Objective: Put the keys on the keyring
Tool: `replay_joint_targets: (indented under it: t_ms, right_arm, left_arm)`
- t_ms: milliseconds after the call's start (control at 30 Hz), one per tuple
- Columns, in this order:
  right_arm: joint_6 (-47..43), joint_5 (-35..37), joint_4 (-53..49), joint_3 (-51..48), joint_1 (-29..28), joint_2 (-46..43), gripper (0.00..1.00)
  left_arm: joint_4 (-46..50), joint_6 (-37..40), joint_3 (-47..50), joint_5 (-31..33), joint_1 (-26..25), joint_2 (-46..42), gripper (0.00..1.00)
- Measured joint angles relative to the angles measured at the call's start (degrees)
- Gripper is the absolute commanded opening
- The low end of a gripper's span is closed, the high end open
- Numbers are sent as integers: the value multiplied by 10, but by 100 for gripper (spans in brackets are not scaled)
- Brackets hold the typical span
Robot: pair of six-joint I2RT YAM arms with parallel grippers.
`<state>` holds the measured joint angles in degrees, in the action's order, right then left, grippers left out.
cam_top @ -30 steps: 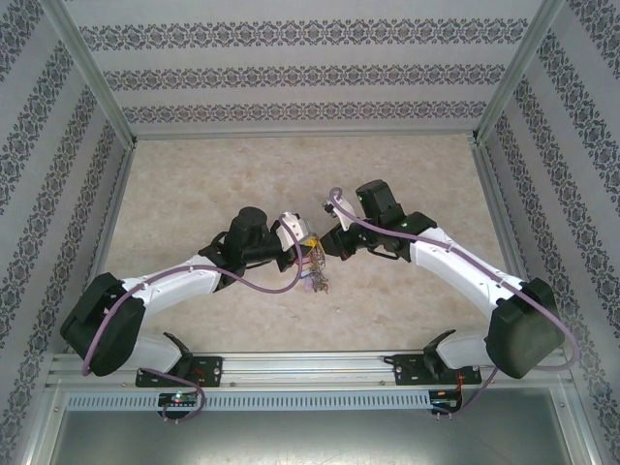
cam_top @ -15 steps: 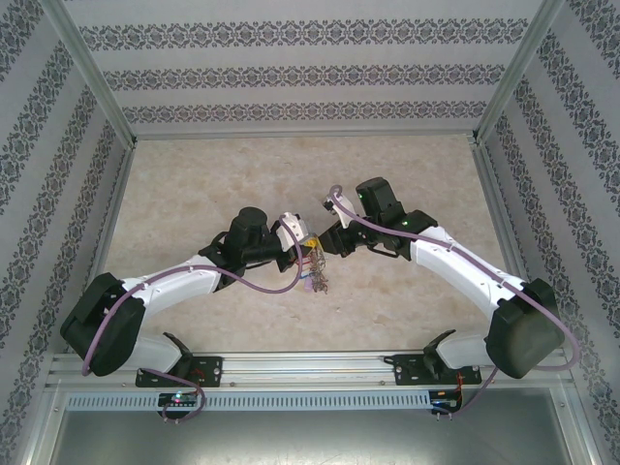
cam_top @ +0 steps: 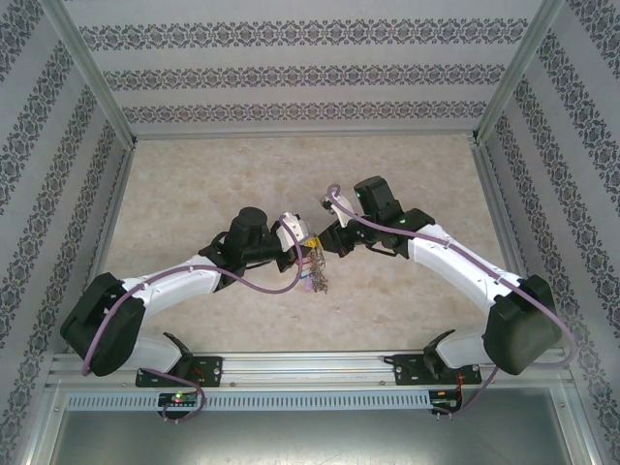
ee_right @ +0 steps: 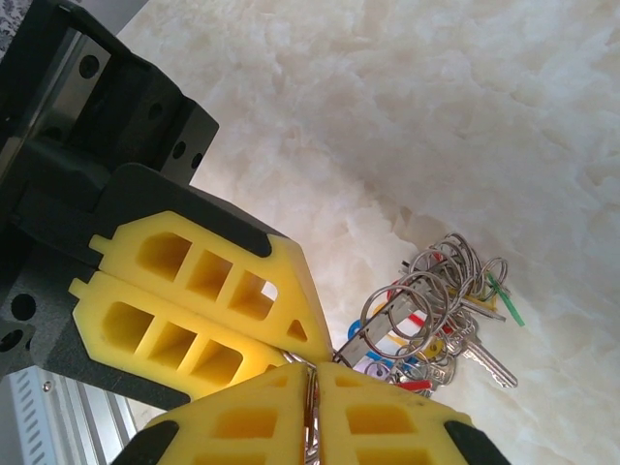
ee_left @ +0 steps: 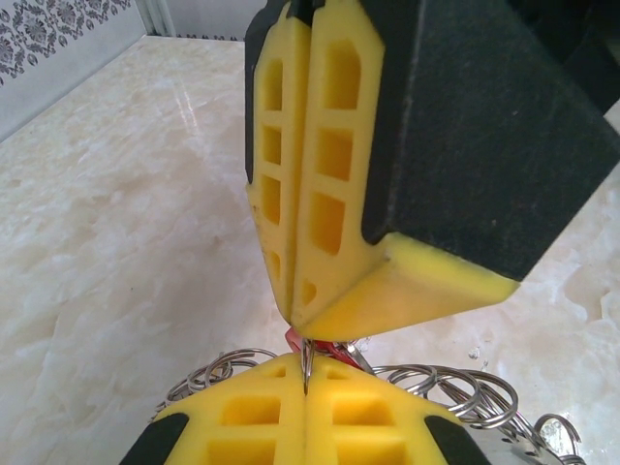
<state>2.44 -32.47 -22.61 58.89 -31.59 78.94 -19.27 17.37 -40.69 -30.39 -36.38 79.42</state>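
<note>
Left wrist view: the left claw [ee_left: 305,376] is clamped shut on a wire of the large grey metal keyring [ee_left: 446,392]. Directly above the keyring, tip to tip, the right claw [ee_left: 294,315] is still slightly open, apparently around the small silver red-tagged key [ee_left: 294,338], of which a red sliver is seen; its long axis cannot be told.

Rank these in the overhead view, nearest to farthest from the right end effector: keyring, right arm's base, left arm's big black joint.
1. keyring, right beside the right end effector, table centre.
2. right arm's base, near edge, right side.
3. left arm's big black joint, far left.
</note>
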Motion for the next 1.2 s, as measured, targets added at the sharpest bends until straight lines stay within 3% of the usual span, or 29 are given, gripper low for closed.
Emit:
replay_joint_targets:
  t_ms: [300, 533, 1200]
  right_arm:
    - [-2, 0, 0, 0, 0, 3, 12]
    - [-5, -2, -3, 1, 0, 7, 0]
    - [75, 49, 21, -12, -1, -17, 0]
  left_arm:
    - [3, 0, 0, 0, 0, 0, 0]
    - [8, 0, 0, 0, 0, 0, 0]
    - [-40, -19, 11, 22, 0, 0, 3]
